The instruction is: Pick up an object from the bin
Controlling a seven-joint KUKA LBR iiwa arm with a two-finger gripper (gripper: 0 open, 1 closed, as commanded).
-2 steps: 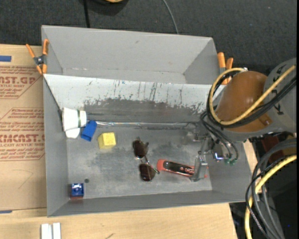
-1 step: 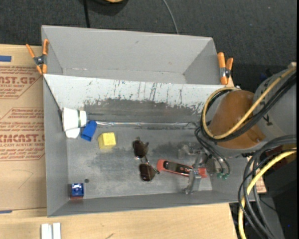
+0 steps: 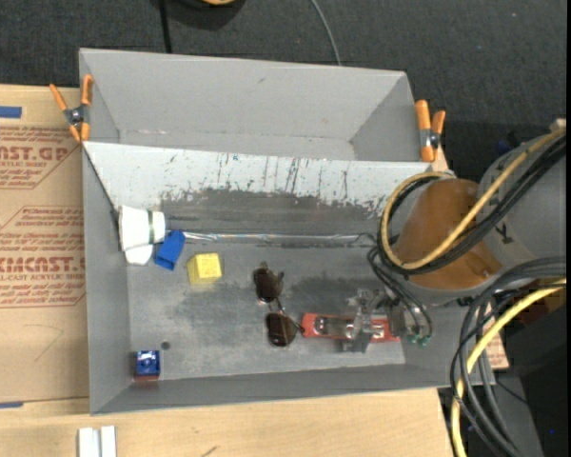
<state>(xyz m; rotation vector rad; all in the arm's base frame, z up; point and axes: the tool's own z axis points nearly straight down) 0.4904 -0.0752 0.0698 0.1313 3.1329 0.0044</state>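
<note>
Grey bin floor [image 3: 228, 350], jaws at red flat obj [image 3: 314, 326] by sunglasses [image 3: 265, 283], grip unclear

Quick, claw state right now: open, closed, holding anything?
Claw: cannot be told; it sits over a flat red thing near the front right corner of the bin.

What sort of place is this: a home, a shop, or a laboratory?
Probably a robotics laboratory test station. A cabled robot arm reaches into a grey metal bin holding a few loose things, such as sunglasses and a yellow block.
</note>
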